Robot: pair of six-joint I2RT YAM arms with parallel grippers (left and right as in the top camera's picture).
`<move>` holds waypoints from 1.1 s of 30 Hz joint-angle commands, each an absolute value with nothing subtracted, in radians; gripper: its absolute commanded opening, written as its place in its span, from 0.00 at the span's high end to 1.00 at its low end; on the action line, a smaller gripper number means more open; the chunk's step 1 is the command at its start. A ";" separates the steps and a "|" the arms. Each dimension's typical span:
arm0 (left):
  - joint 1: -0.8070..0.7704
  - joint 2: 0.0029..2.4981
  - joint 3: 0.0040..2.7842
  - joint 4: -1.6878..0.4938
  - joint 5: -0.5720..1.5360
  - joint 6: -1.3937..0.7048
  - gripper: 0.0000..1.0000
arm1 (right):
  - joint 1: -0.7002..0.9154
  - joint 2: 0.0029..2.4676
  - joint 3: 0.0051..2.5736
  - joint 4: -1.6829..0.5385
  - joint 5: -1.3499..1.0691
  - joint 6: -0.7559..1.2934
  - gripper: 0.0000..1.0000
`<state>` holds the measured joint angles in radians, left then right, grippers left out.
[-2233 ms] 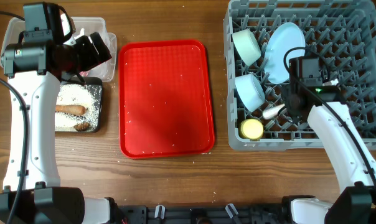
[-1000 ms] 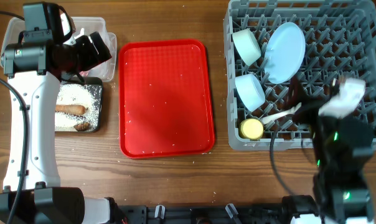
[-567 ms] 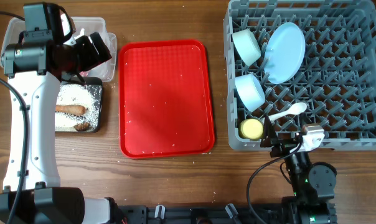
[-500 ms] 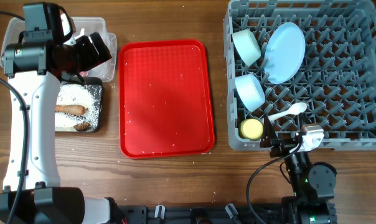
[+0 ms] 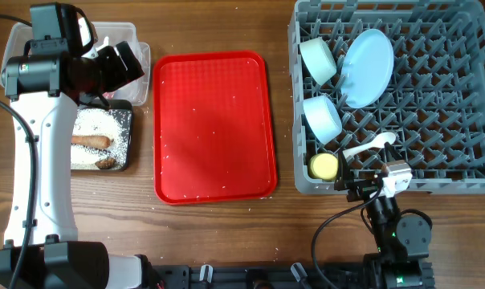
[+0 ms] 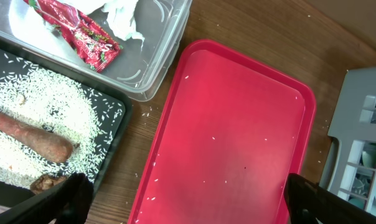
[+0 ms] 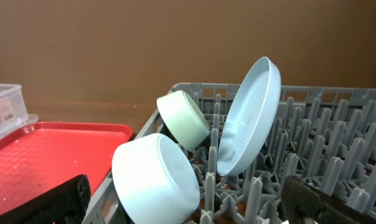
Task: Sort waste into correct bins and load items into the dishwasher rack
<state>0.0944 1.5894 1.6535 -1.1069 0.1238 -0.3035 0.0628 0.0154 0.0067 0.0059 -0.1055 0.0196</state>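
large square grey plastic crate with upright pegs (image 5: 435,120), 3 o'clock side of the table. it holds every dish in view.
flat red plastic tray (image 5: 214,128), centre, long axis 12 to 6. bare but for stray white grains.
clear rectangular plastic box (image 5: 126,40) at 10 o'clock, shallow black rectangular tray (image 5: 127,136) touching its 6 o'clock edge.
pale blue round plate (image 5: 367,68) on edge between pegs, leaning.
pale blue bowl (image 5: 323,118) and pale green bowl (image 5: 317,60) tipped on their sides, at 9 o'clock of the plate. only one blue bowl seen.
small yellow cup (image 5: 324,166) in the crate's 7 o'clock corner. white plastic spoon (image 5: 371,145) just beside it, long axis about 2 to 8.
crumpled red-and-white wrapper (image 6: 76,31) in the clear box.
orange-brown stub (image 6: 26,137), brown scrap (image 6: 48,182) and white rice (image 6: 51,102) in the black tray.
left gripper (image 6: 197,198): fingers spread wide, empty, above the bins.
right gripper (image 7: 189,204): spread, empty, at the crate's 6 o'clock edge, facing 12.

judgement: sorting looks near done. only the grains on the red tray look left. they lie at 4 o'clock of the left gripper, and that arm is nearer.
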 commanded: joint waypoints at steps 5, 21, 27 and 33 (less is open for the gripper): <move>0.096 1.578 1.657 -1.105 0.118 -0.299 0.00 | 0.069 0.006 0.005 0.010 -0.129 0.002 0.00; 0.045 1.405 1.568 -0.989 0.062 -0.183 0.00 | 0.069 0.009 0.005 0.010 -0.129 0.002 0.00; 0.023 0.983 1.066 -0.562 0.113 -0.164 0.00 | 0.069 0.009 0.005 0.010 -0.129 0.002 0.00; 0.023 0.494 0.485 -0.252 0.115 -0.164 0.00 | 0.069 0.009 0.005 0.010 -0.129 0.002 0.00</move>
